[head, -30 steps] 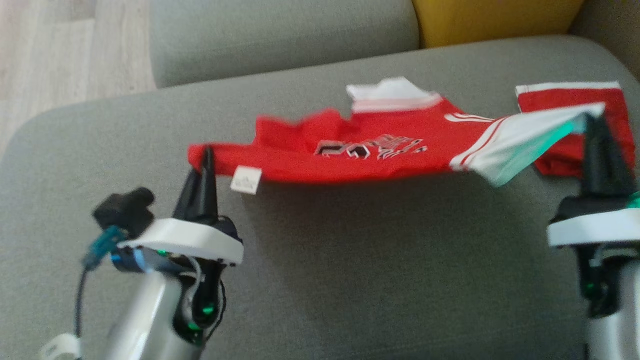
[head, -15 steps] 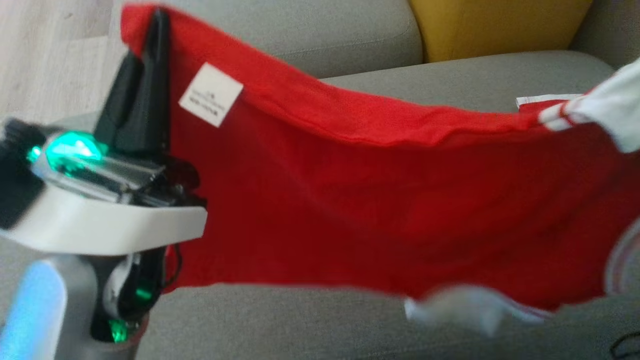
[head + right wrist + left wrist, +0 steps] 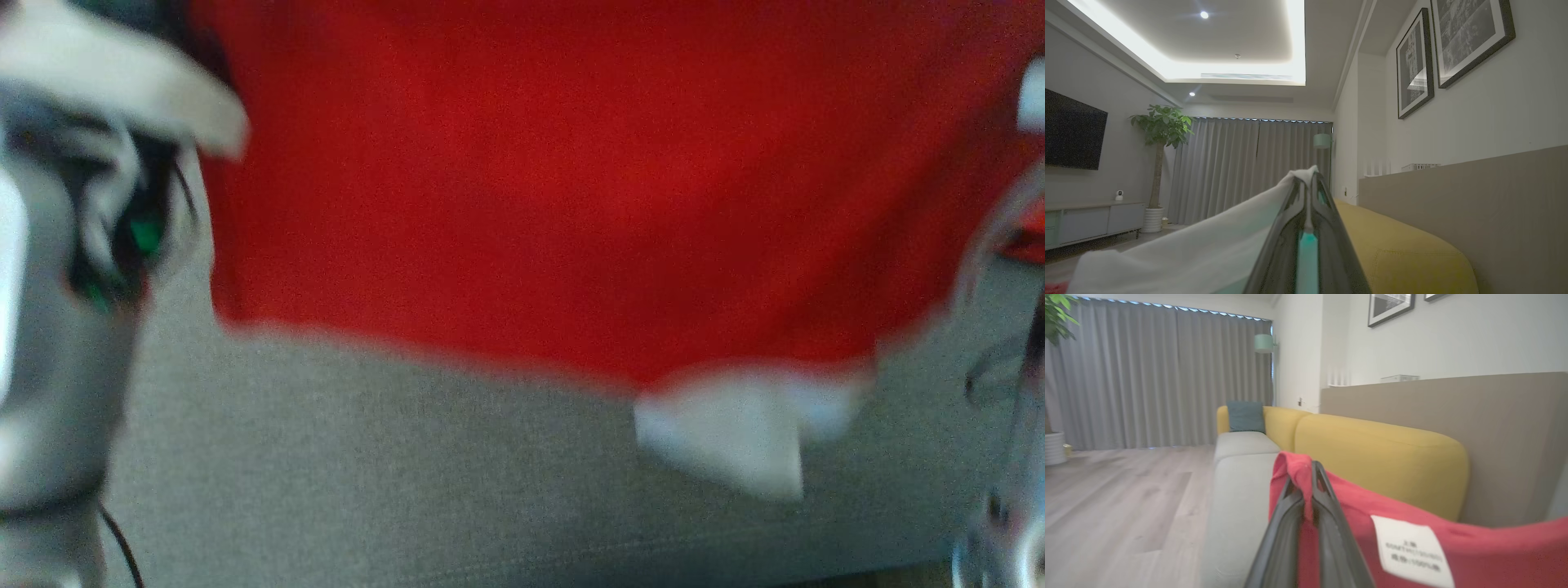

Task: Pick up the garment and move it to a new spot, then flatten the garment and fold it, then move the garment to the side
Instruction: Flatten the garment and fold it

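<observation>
Head view, badly blurred: the red shirt [image 3: 571, 204] hangs lifted across the upper picture, its top cut off, hiding whatever lies behind it. A white flap [image 3: 727, 433] dangles over the grey sofa seat [image 3: 367, 474].

Left wrist view: the left end effector [image 3: 1306, 477] is clamped on a red corner beside a white label [image 3: 1410, 551].

Right wrist view: the right end effector [image 3: 1308, 179] is pinched on the white sleeve [image 3: 1208, 249].

The head view is blurred throughout. The red garment [image 3: 571, 188] is cut off by its top edge, and the sofa [image 3: 367, 474] behind is partly hidden by it. The print on the white label [image 3: 1412, 549] is soft but partly readable.
</observation>
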{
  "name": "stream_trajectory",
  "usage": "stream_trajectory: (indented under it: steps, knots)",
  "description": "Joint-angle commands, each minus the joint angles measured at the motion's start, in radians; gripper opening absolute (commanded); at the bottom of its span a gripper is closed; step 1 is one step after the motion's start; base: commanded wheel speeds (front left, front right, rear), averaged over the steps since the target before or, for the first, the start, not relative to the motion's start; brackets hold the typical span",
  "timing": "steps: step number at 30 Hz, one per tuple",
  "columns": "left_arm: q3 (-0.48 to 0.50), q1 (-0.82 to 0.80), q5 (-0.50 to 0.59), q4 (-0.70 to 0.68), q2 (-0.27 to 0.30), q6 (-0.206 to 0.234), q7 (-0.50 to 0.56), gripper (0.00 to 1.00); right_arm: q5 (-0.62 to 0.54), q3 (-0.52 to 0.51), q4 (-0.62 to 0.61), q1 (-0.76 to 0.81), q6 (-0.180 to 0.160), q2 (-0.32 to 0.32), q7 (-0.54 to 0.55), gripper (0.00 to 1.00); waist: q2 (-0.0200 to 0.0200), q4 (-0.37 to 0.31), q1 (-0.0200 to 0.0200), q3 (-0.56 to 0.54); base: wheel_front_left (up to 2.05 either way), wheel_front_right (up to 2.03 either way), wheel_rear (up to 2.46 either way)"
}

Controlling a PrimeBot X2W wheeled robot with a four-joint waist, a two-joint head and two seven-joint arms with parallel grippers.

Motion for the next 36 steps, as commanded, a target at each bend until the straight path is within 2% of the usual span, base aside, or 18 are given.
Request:
stream_trajectory:
  steps: [1,2,3,8,11,17,22,26,35,36]
  knots:
    - [0.053,-0.111,0.018,-0.002,0.046,-0.004,-0.012,0.00,-0.008,0.025,-0.010,-0.086,-0.001,-0.008,-0.011,0.00,0.0000,0.007,-0.0001,0.080,0.00,0.00,0.00]
    - [0.058,-0.174,0.034,0.066,0.051,-0.008,-0.026,0.00,-0.016,0.030,0.043,-0.156,-0.001,-0.001,-0.029,0.00,0.0000,0.004,-0.0001,0.103,0.00,0.00,0.00]
    - [0.070,-0.301,0.072,0.205,0.064,-0.012,-0.072,0.00,-0.047,0.040,0.157,-0.293,-0.001,0.016,-0.076,0.00,0.0000,-0.015,-0.0001,0.140,0.00,0.00,0.00]
    - [0.082,-0.552,0.148,0.488,0.088,-0.014,-0.211,0.00,-0.127,0.043,0.433,-0.552,-0.001,0.074,-0.214,0.00,0.0000,-0.080,-0.0001,0.210,0.00,0.00,0.00]
    - [0.063,-0.667,0.185,0.627,0.091,-0.026,-0.290,0.00,-0.131,0.063,0.583,-0.638,-0.001,0.088,-0.277,0.00,0.0000,-0.113,-0.0001,0.293,0.00,0.00,0.00]
    - [0.063,-0.685,0.174,0.773,0.074,-0.042,-0.380,0.00,-0.039,0.176,0.704,-0.595,-0.001,0.089,-0.330,0.00,0.0000,-0.121,-0.0001,0.426,0.00,0.00,0.00]
    - [0.079,-0.647,0.145,0.845,0.061,-0.069,-0.427,0.00,0.001,0.228,0.725,-0.514,-0.001,0.090,-0.346,0.00,0.0000,-0.118,-0.0001,0.470,0.00,0.00,0.00]
    - [0.088,-0.627,0.126,0.853,0.046,-0.110,-0.439,0.00,0.010,0.228,0.661,-0.448,-0.001,0.090,-0.348,0.00,0.0000,-0.113,-0.0001,0.472,0.00,0.00,0.00]
    - [0.167,-0.471,0.070,0.723,-0.018,-0.158,-0.442,0.00,-0.019,0.203,0.475,-0.229,-0.001,0.088,-0.348,0.00,0.0000,-0.072,-0.0001,0.406,0.00,0.00,0.00]
    - [0.194,-0.392,0.058,0.681,-0.037,-0.164,-0.442,0.00,-0.021,0.199,0.436,-0.156,-0.001,0.081,-0.348,0.00,0.0000,-0.058,-0.0001,0.375,0.00,0.00,0.00]
